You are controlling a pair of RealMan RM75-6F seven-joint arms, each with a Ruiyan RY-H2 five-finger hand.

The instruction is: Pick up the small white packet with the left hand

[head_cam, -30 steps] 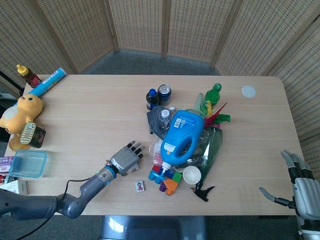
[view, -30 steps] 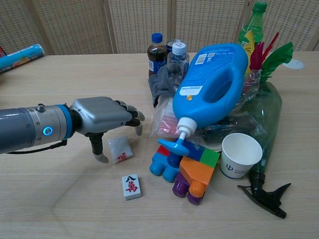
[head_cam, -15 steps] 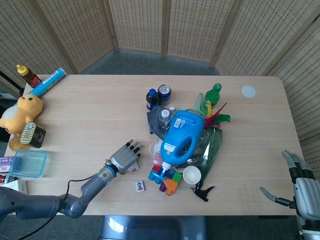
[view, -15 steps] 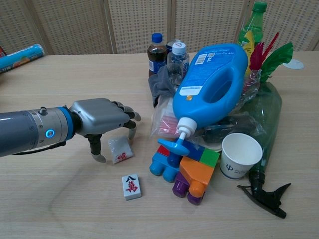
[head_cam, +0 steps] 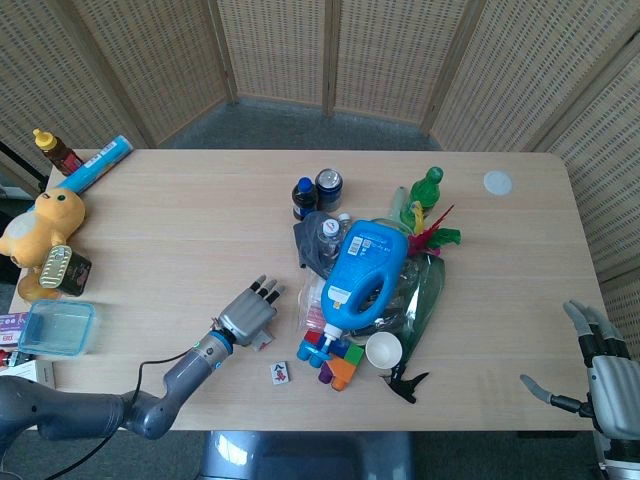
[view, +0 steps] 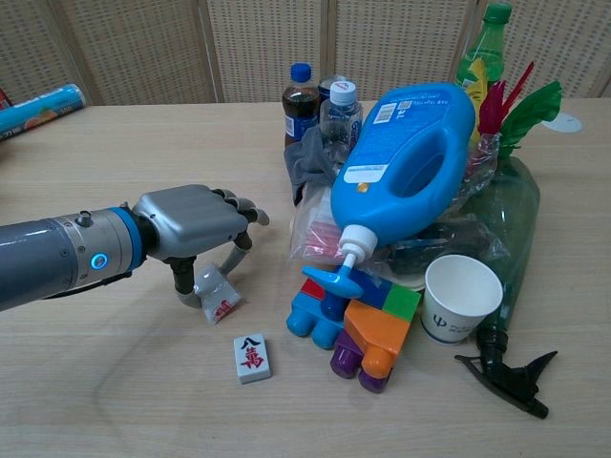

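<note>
- In the chest view, the small white packet (view: 217, 296) is seen at centre left of the frame, tilted, with its upper edge caught between the thumb and curled fingers of the left hand (view: 196, 232) and its lower, red-printed corner apparently on the table (view: 115, 382).
- The left hand is therefore judged to be pinching the packet, though only by its top; the hold looks shallow.
- Before any lift, the pinch should be firmed so that more of the packet is taken between the pads.
- The lift is best made straight up and slowly, since a thin sachet held by one edge can slip or swing.
- The mahjong tile (view: 250, 357), just below the packet, and the toy blocks (view: 358, 329), to its right, should be left undisturbed; a sideways drag is to be avoided.
- In the head view, the right hand (head_cam: 600, 375) is seen at the lower right edge, fingers spread and empty, well apart from the work.
</note>
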